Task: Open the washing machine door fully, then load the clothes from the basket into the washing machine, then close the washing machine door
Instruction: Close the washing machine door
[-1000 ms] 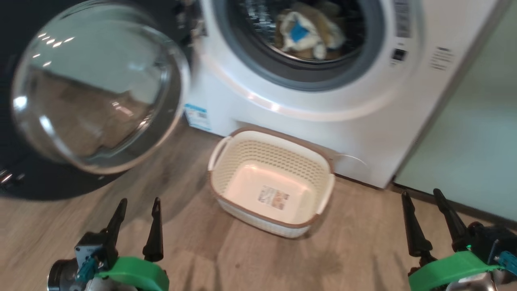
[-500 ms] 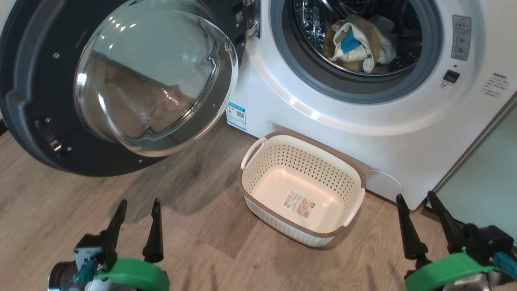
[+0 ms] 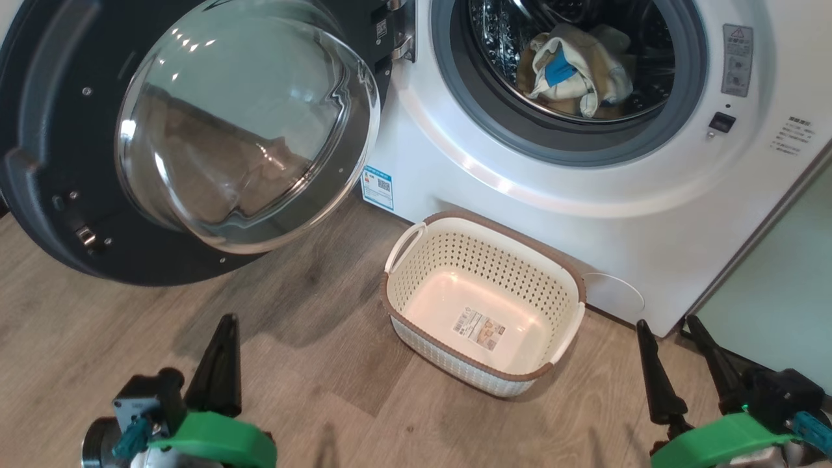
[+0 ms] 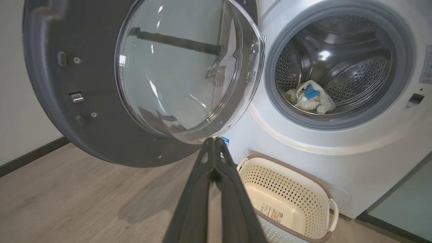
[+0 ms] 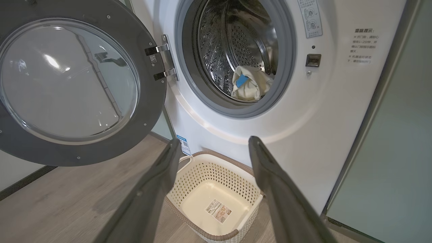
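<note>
Washing machine [image 3: 520,214]: white front-loader at the upper right of the head view, its port uncovered.

Washing machine door [image 3: 195,130]: round and black with a bulging clear glass bowl. It is swung wide on its hinge and fills the upper left, dark grey inner face toward the camera.

Clothes [image 3: 575,68]: a pale yellow bundle with a blue patch, lying low in the steel drum [image 3: 500,32] behind the grey rubber ring [image 3: 468,110].

Basket [image 3: 481,260]: cream, perforated, brown-rimmed. It stands upright at centre frame, just in front of the machine, with a label [image 3: 480,328] on its bare floor.

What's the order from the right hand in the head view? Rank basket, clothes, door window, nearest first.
1. basket: on the floor, left of the right hand.
2. clothes: up in the drum.
3. door window: far left.
</note>
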